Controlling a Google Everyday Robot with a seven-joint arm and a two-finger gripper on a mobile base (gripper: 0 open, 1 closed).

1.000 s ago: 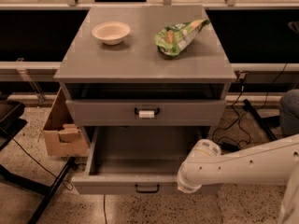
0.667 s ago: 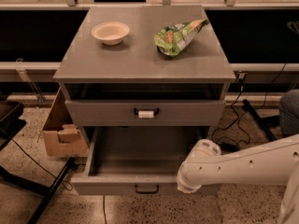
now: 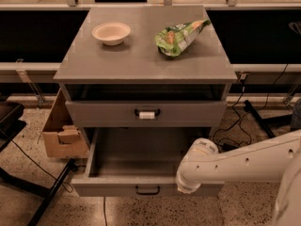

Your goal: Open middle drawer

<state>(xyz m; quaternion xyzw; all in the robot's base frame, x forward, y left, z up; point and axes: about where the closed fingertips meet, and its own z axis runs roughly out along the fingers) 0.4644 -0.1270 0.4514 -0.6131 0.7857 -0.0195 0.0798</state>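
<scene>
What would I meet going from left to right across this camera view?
Cardboard box → white bowl → green snack bag → robot's white arm. The open middle drawer spans most of these, so it has no place in the order. The gripper is in view.

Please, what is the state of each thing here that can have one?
Middle drawer: pulled out, nothing seen inside.
Drawer with white tag: shut.
Bowl: upright, empty.
Snack bag: lying on its side.
Cardboard box: flaps open.
Gripper: in view; arm ends at the open drawer's front right.
</scene>
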